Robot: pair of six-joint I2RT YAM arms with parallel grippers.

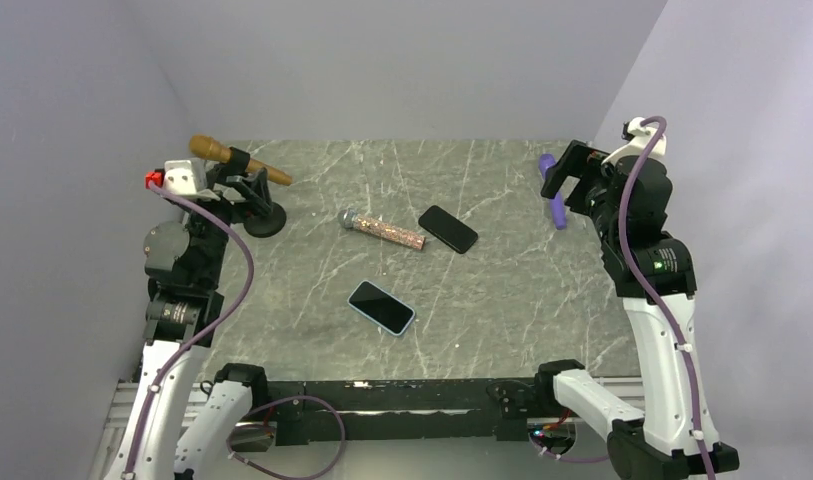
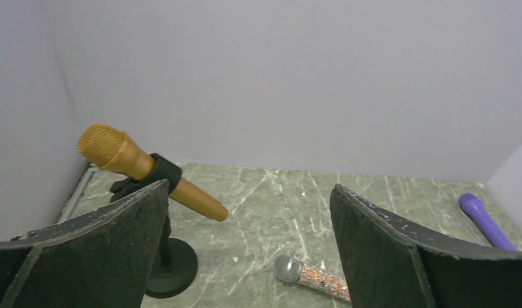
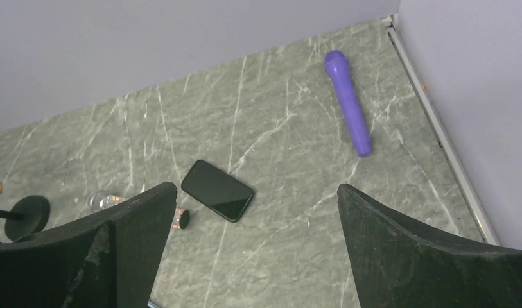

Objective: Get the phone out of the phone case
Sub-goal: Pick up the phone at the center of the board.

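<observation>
Green marble tabletop [image 1: 502,300] carries 2 phones. Left tool [image 2: 250,189] and right tool [image 3: 256,187] gape wide, empty. Risk: gripping the seemingly bare black phone [image 1: 448,229], not the light-blue-cased phone [image 1: 381,307].

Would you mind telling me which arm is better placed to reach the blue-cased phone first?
Left, narrowly. The blue-cased phone lies slightly left of centre, nearer the left gripper than the right gripper. Both stand open and empty.
</observation>
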